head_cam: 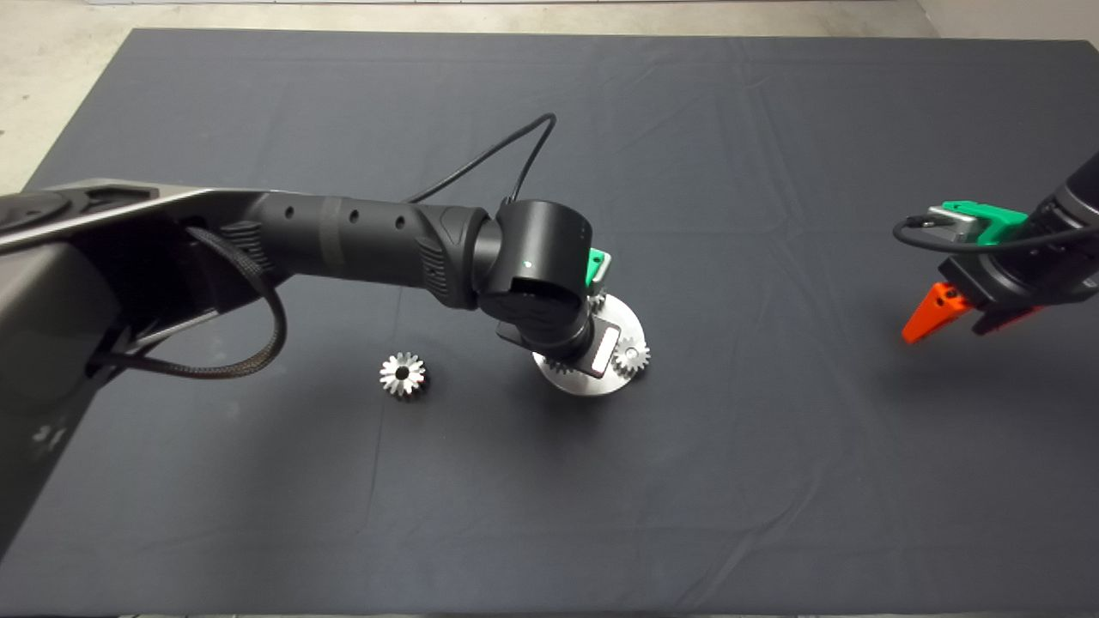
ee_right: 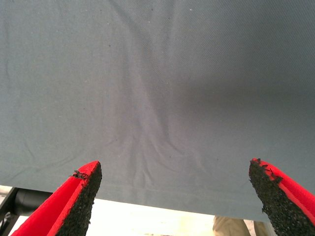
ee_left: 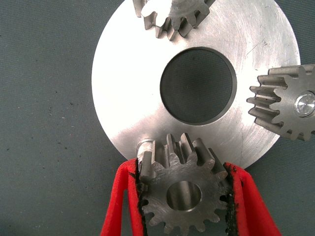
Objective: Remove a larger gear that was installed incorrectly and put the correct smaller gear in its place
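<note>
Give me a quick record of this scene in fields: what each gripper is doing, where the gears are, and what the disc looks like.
left gripper: over the disc's edge, shut on the smaller gear
smaller gear position: beside a bare pin on the disc, not on it yet
disc: round silver plate on the dark mat, round centre hole
gears on disc: two small gears
larger gear: on the mat, apart from the disc, on the left arm's side
right gripper: open, holding nothing, above the mat near its edge
</note>
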